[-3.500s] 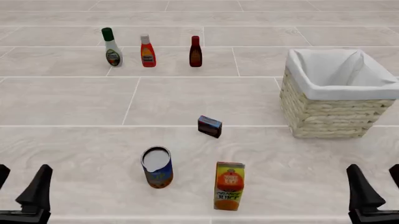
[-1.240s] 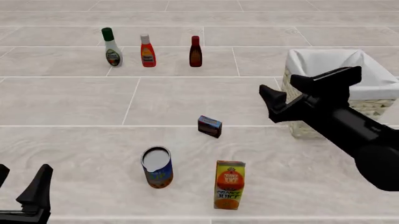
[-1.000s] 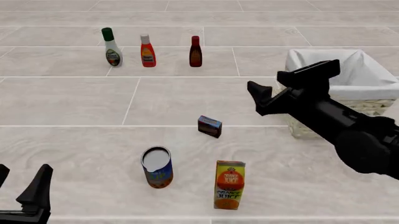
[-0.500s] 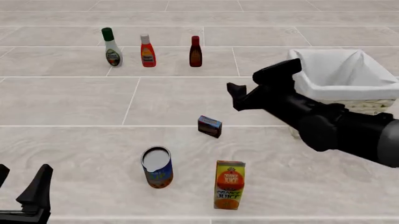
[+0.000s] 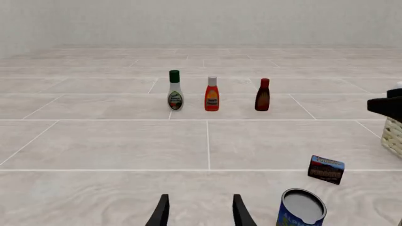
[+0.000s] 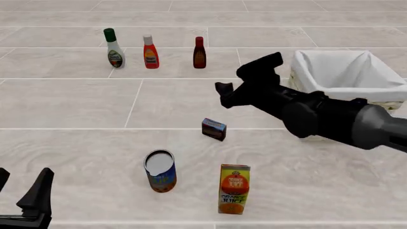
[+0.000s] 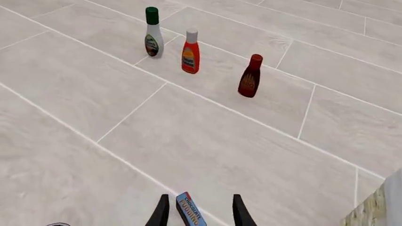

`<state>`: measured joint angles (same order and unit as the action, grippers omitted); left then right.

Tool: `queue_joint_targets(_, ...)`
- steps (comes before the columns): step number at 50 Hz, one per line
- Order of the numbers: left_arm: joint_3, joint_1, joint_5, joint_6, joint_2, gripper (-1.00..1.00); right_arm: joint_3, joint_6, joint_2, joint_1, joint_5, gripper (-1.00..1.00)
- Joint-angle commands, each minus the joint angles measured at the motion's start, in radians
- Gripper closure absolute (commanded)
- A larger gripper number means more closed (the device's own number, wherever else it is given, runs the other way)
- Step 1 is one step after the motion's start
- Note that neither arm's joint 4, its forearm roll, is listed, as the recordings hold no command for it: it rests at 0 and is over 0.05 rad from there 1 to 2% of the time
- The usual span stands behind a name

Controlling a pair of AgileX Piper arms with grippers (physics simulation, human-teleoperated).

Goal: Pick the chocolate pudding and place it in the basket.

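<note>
The small dark brown rectangular chocolate pudding box (image 6: 214, 129) with a blue edge is judged light and stiff, best pinched across its two broad faces, which are being presented narrow enough for the spread fingers. It is being seen standing on the pale tiled surface, below and just short of the right gripper (image 6: 243, 80), whose jaws are being held apart and empty; in the right wrist view the box (image 7: 189, 209) is being framed between the fingertips. The large cream wicker basket (image 6: 330, 107) with white cloth lining is being kept just beside that arm, on its outer side.

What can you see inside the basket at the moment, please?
Only the white cloth lining shows inside the basket; no item is visible. Its floor and near-left corner are hidden by the rim and the right arm.
</note>
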<state>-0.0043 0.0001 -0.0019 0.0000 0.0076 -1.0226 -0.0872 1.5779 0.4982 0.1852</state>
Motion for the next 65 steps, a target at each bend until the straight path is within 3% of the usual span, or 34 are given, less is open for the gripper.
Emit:
queue_joint_targets(1, 0.0, 0.0, 0.0, 0.0, 0.0, -1.0, -0.117, -0.01, 0.079, -0.008, -0.092, -1.0)
queue_joint_targets(2, 0.0, 0.0, 0.0, 0.0, 0.0, -1.0, -0.138, 0.011, 0.092, -0.007, -0.114, -1.0)
queue_joint_targets(10, 0.0, 0.0, 0.0, 0.0, 0.0, -1.0, -0.203, -0.014, 0.118, 0.007, -0.176, -1.0)
queue_joint_targets(34, 0.0, 0.0, 0.0, 0.0, 0.0, -1.0, -0.368, -0.001, 0.223, -0.014, -0.324, -1.0)
queue_joint_targets(65, 0.0, 0.0, 0.0, 0.0, 0.0, -1.0, -0.4, 0.033, 0.271, -0.009, -0.368, -1.0)
